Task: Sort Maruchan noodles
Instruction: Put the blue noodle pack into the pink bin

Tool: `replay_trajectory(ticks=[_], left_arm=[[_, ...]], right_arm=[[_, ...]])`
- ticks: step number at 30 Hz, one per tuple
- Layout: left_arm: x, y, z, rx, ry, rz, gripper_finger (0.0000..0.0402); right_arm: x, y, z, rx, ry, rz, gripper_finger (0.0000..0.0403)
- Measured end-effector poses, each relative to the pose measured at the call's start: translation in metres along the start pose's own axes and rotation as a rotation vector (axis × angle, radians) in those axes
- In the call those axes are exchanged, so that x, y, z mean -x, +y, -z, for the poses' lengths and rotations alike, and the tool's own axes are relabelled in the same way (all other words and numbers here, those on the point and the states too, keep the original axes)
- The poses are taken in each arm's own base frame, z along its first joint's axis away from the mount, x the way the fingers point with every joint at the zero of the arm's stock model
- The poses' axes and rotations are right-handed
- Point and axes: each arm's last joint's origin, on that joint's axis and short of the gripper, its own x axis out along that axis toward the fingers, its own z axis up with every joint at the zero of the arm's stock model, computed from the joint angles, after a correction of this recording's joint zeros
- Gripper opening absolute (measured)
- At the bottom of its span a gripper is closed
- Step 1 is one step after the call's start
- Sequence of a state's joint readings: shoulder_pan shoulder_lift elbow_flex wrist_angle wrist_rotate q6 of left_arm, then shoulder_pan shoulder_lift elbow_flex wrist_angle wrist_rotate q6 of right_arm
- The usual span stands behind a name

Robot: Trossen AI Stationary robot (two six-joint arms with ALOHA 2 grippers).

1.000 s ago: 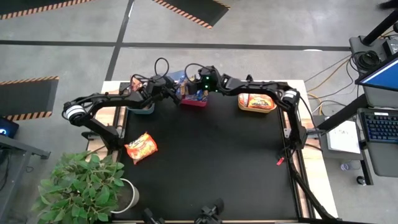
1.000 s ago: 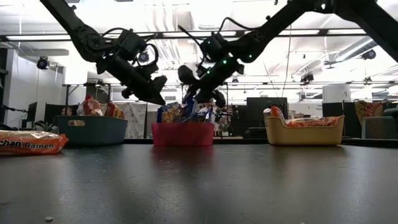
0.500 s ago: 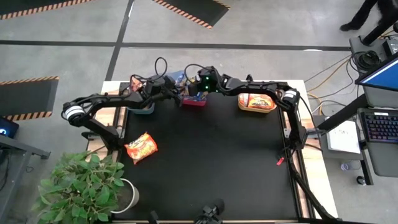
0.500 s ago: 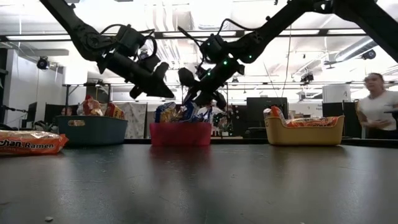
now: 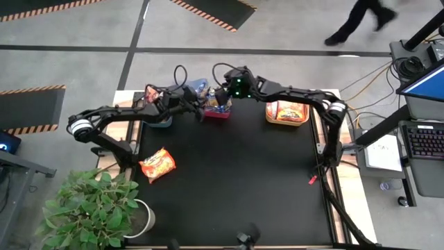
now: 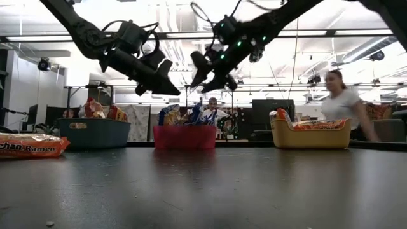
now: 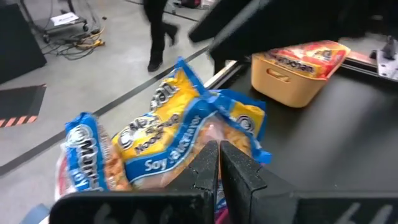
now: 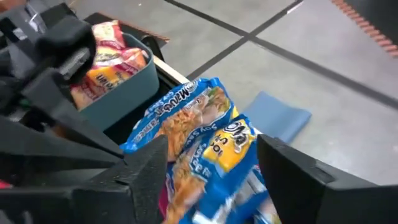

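Note:
Blue-and-yellow noodle packets (image 7: 163, 138) (image 8: 205, 134) stand heaped in the red bin (image 6: 186, 137) (image 5: 216, 115) at the table's far edge. One orange packet (image 5: 157, 164) (image 6: 28, 146) lies flat on the black mat at the left. Red-orange packets fill the dark grey bin (image 5: 158, 120) (image 8: 118, 93), and more lie in the orange bin (image 5: 286, 119) (image 7: 292, 78). My left gripper (image 5: 196, 105) (image 6: 170, 89) (image 7: 219, 163) is shut and hangs in the air just left of the red bin. My right gripper (image 5: 220, 97) (image 6: 207, 81) (image 8: 217, 174) is open, above that bin's packets.
The three bins stand in a row along the far edge. A potted plant (image 5: 90, 208) sits at the table's near left corner. A person (image 6: 340, 105) (image 5: 361, 21) walks behind the table. The mat's middle and near side (image 5: 236, 180) hold nothing.
Both grippers have risen. The right one has lifted up and away from the red bin's packets. The left one has moved up and toward the red bin. A person has walked across behind the table.

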State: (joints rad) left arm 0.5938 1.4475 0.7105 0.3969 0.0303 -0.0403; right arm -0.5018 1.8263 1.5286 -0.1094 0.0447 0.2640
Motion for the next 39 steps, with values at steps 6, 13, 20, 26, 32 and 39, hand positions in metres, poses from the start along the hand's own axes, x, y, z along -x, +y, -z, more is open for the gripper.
replay_trajectory(ticks=[6,13,20,26,32,39], left_arm=[[0.000,-0.008,-0.001,-0.019,-0.009,0.027,0.0000],[-0.005,-0.017,0.001,-0.055,-0.031,0.061,0.0000],[-0.010,-0.032,0.002,-0.095,-0.085,0.110,0.0009],[-0.018,-0.042,0.007,-0.140,-0.110,0.095,0.0071],[-0.026,-0.043,0.014,-0.157,-0.118,-0.025,0.0157],[-0.045,-0.047,0.029,-0.073,-0.148,-0.041,0.0204]], right_arm=[[0.037,0.000,0.005,0.082,0.022,-0.003,0.0261],[0.068,0.008,0.049,0.231,-0.024,-0.113,0.0266],[0.081,0.001,0.096,0.323,-0.114,-0.144,0.0258],[0.087,-0.005,0.111,0.426,-0.209,-0.144,0.0258],[0.093,-0.005,0.103,0.487,-0.255,-0.125,0.0258],[0.095,-0.006,0.102,0.523,-0.251,-0.120,0.0258]])
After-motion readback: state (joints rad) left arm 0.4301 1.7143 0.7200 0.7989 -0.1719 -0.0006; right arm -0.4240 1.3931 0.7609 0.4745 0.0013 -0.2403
